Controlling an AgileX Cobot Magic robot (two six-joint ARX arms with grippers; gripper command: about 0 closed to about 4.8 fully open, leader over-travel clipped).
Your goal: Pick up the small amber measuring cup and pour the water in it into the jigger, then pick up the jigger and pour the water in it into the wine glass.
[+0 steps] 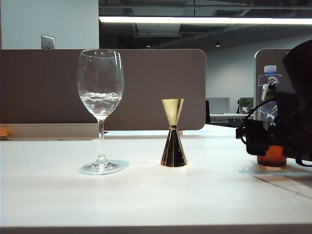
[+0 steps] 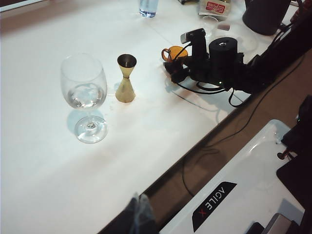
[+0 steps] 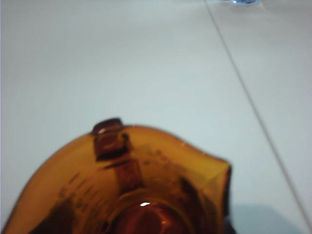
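Note:
The wine glass stands on the left of the white table with water in its bowl. The gold jigger stands upright to its right. At the far right, the small amber measuring cup rests on the table. My right gripper is right at the cup and hides most of it. Its fingers do not show clearly. My left gripper hangs over the table's near edge, fingertips together, holding nothing.
A clear plastic bottle with a blue cap stands behind the amber cup. A brown partition runs along the back of the table. Black cables trail from the right arm over the table edge.

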